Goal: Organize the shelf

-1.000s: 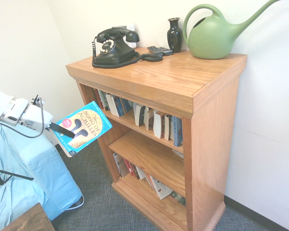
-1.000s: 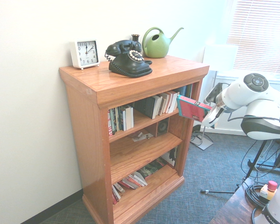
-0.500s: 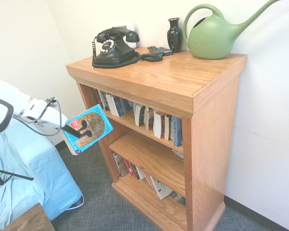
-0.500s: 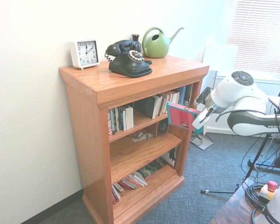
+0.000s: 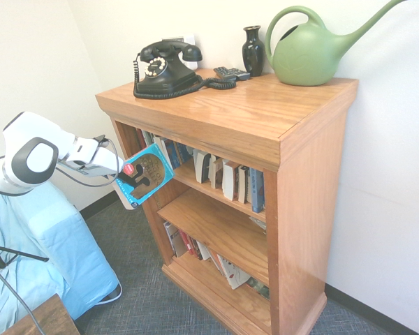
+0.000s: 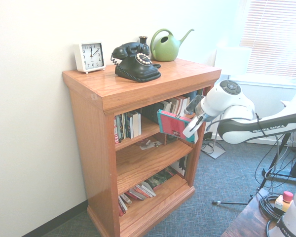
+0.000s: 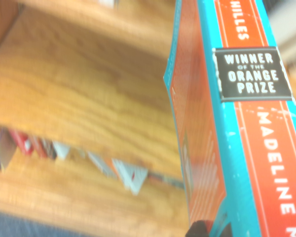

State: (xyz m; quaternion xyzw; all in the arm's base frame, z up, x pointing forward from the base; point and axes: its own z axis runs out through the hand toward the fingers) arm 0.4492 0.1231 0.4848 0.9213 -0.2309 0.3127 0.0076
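First exterior view: my gripper (image 5: 130,183) pinching a teal paperback book (image 5: 145,174), tilted, just before the shelf (image 5: 265,132)'s top tier; shelf against the wall, phone (image 5: 164,68) on top.

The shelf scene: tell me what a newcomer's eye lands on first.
First, the teal book held by the gripper at the front of the shelf, level with its top tier. Next, the green watering can and black rotary phone on the shelf's top, with a white clock beside the phone.
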